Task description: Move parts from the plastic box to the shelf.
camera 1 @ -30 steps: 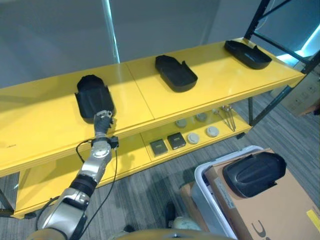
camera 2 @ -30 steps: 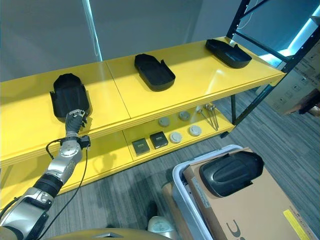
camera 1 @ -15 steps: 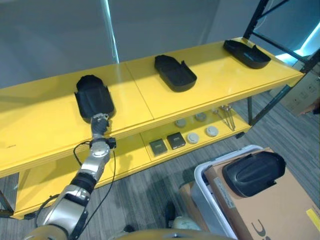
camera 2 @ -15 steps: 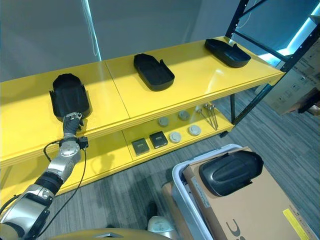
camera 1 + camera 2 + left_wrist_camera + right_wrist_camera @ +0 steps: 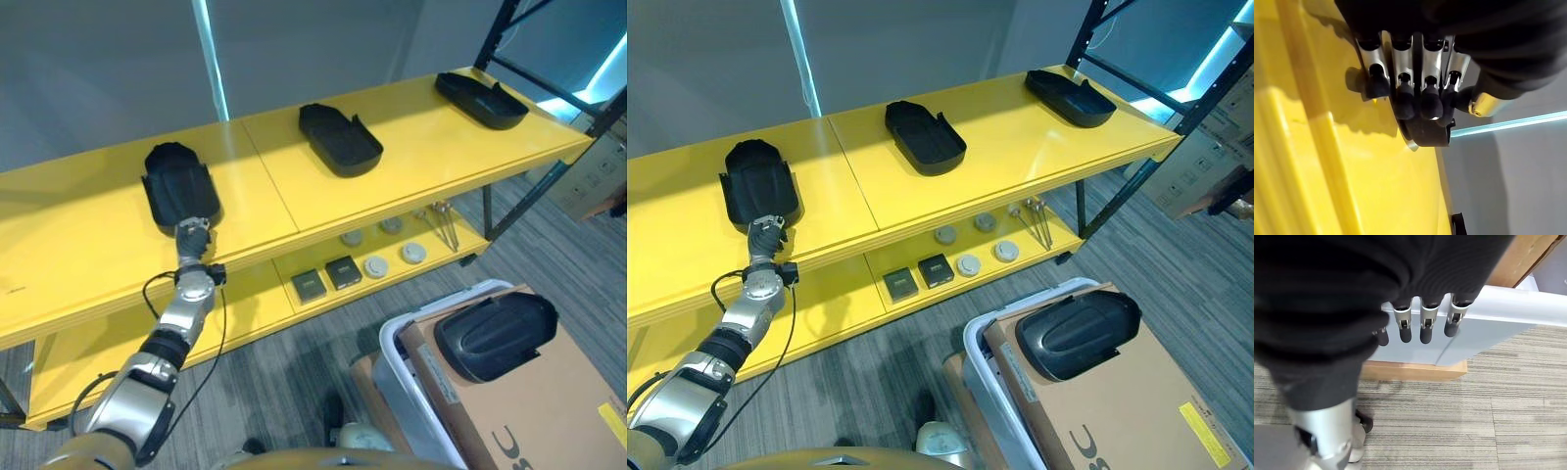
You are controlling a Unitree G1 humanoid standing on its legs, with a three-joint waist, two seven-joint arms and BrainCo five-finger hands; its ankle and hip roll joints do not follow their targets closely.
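Observation:
Three black moulded parts lie on the yellow shelf's top board [image 5: 411, 186]: one at the left [image 5: 179, 196], one in the middle [image 5: 340, 140], one at the far right [image 5: 480, 100]. My left hand [image 5: 193, 236] is over the shelf's front edge, just before the left part's near end. It is nearly closed, and its curled fingers [image 5: 1400, 93] point at that part [image 5: 1426, 135]. Another black part [image 5: 495, 336] rests on a cardboard sheet [image 5: 549, 411] in the pale plastic box [image 5: 392, 345]. My right hand [image 5: 1422, 323] hangs open beside the box's wall [image 5: 1484, 313].
On the lower shelf sit two small black square blocks [image 5: 326, 279], several grey discs [image 5: 376, 266] and some thin metal tools [image 5: 446, 225]. A dark rack upright [image 5: 549, 186] stands at the right end. Grey carpet [image 5: 294, 372] lies between shelf and box.
My left hand has drawn back a little from the left part toward the shelf's front edge. The whole picture has shifted slightly. The parts have stayed in place.

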